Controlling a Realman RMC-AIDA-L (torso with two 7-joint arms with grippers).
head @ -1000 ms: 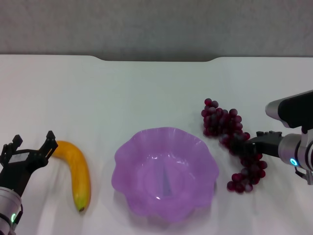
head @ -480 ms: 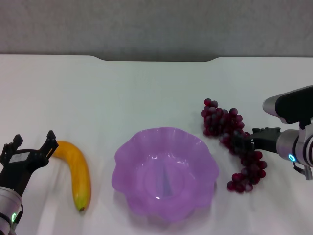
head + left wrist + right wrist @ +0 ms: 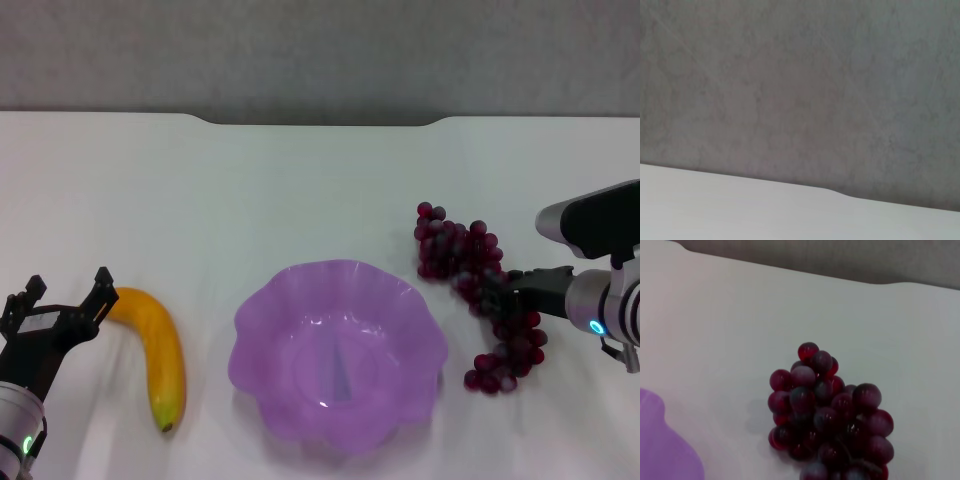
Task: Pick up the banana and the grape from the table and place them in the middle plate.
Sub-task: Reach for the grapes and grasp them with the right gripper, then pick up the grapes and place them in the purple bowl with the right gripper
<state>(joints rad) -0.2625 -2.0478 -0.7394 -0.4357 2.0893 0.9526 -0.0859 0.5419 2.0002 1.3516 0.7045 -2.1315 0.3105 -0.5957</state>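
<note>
The yellow-orange banana (image 3: 165, 355) lies on the white table (image 3: 250, 190) at the near left, its dark tip toward me. My left gripper (image 3: 68, 290) is open and empty, with one finger right beside the banana's far end. The translucent purple middle plate (image 3: 300, 280) sits at the centre and is empty. The bunch of dark red grapes (image 3: 460, 250) lies on the table right of the plate. It shows in the lower middle of the right wrist view (image 3: 830, 415). My right gripper (image 3: 492, 295) is at the middle of the bunch, reaching in from the right.
The table's notched far edge (image 3: 320, 122) runs along the back, with a grey wall behind it. The left wrist view shows only that wall and a strip of table (image 3: 740, 210). A part of the plate rim (image 3: 665, 455) shows in the right wrist view.
My right gripper stayed in place at the grape bunch and partly closed. The bunch still lies on the table. The left arm and the banana have not moved.
</note>
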